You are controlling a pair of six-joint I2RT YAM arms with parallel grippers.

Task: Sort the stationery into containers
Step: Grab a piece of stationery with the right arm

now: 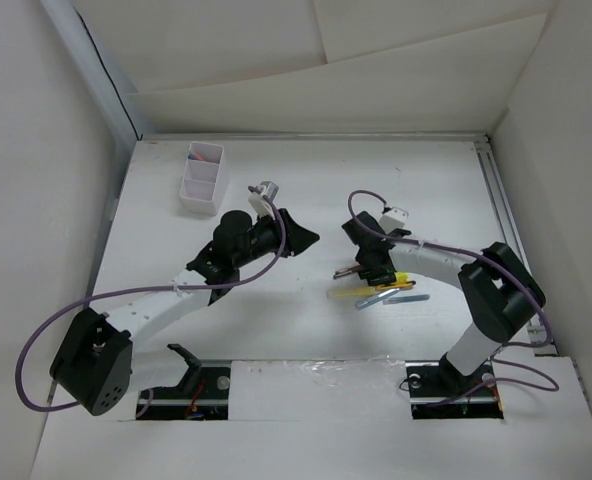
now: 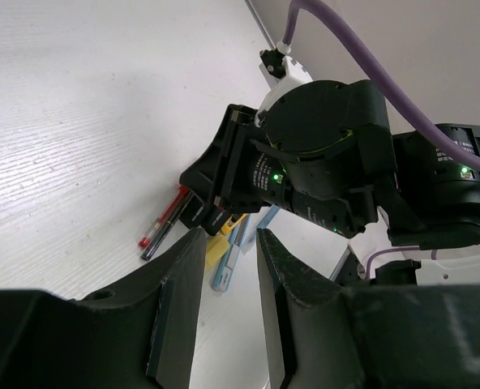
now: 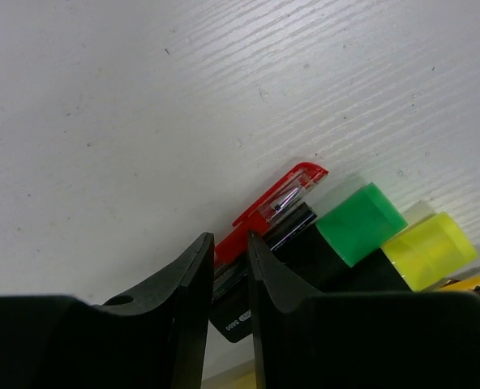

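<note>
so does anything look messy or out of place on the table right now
Nothing is damaged or spilled. The one untidy spot is the loose heap of pens and markers lying crossed over one another beside the right pincer, far from the white box, which sits squarely near the far left corner.

White table (image 1: 306,180), white walls (image 1: 36,150)

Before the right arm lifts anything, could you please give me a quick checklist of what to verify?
1. Right gripper down at the pile: ok, over the red pen.
2. Grip on the red pen: cannot tell, jaws narrow, contact hidden.
3. Green-capped marker and yellow-capped marker apart from the pen: not ok, they lie against it.
4. Left gripper empty: ok.
5. White box unobstructed: ok.
</note>
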